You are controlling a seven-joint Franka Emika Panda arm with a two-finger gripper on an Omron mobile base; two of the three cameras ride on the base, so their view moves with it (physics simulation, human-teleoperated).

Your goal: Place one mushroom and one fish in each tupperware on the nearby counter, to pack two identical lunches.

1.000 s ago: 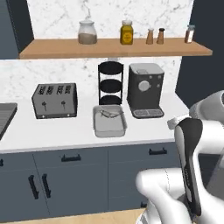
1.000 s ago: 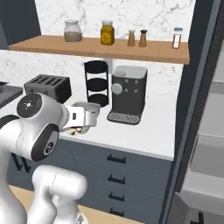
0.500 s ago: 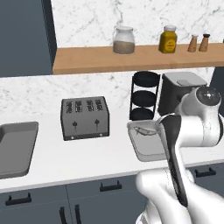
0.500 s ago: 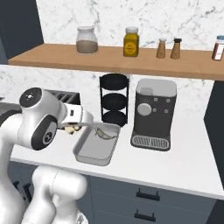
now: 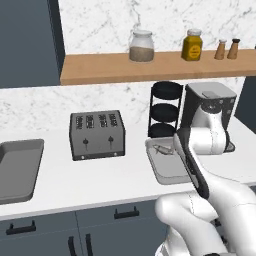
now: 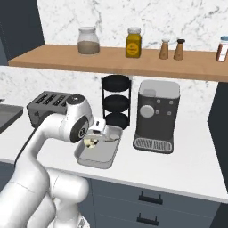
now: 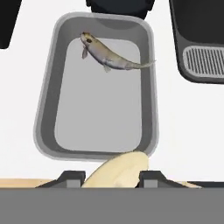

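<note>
**Mushroom poised over the tray that already has a fish**

On the worktop (image 5: 100, 180), the tupperware (image 7: 48, 109) in front of the black rack holds a fish (image 7: 109, 56). The hand (image 7: 111, 177), closed on a mushroom (image 7: 117, 170), hovers above it, likely to complete that lunch.

A white marble wall (image 5: 100, 30) is seen behind a wooden shelf (image 6: 111, 60). Dark cabinetry (image 5: 25, 42) is set at left, and maybe a tall panel (image 6: 220, 124) at right.
</note>
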